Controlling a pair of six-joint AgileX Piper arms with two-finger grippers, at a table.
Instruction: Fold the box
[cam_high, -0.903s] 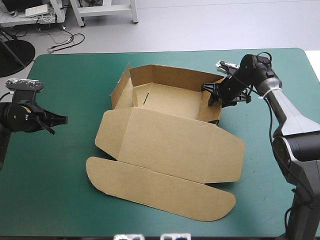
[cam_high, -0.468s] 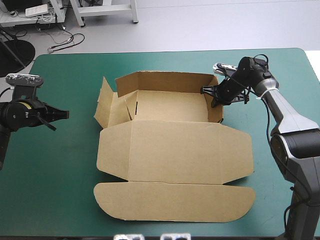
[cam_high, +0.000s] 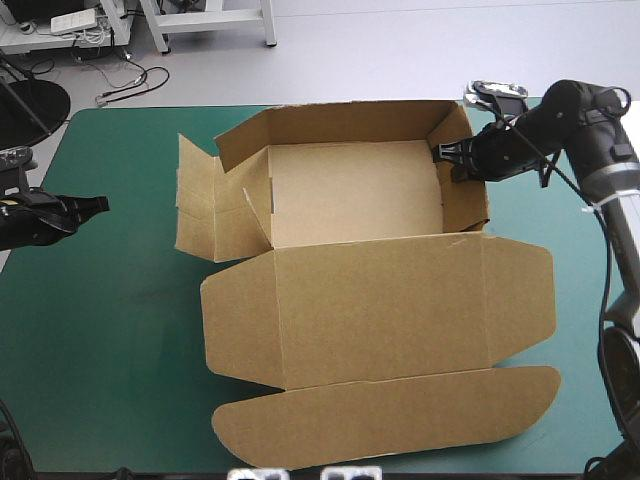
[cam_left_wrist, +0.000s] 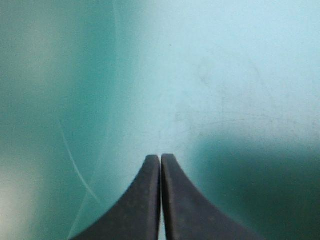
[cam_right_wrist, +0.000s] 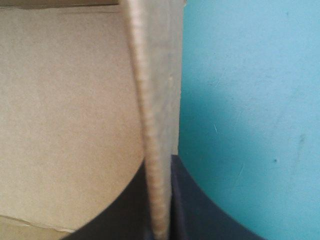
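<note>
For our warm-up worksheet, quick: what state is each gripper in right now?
Left gripper: jaws closed, empty, over the teal-green cover.
Right gripper: jaws closed on the right wall of the box.

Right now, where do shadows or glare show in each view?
Left wrist view: pale glare on the teal-green cover, a dark shadow beside the shut left gripper. Right wrist view: the box, clamped in the right gripper, is evenly lit. High view: no strong glare.

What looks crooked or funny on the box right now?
On the box, the left wall flaps splay outward over the teal-green cover instead of standing tucked in. The right wall stands upright, pinched in the jaws of the right gripper. No tear shows.
</note>
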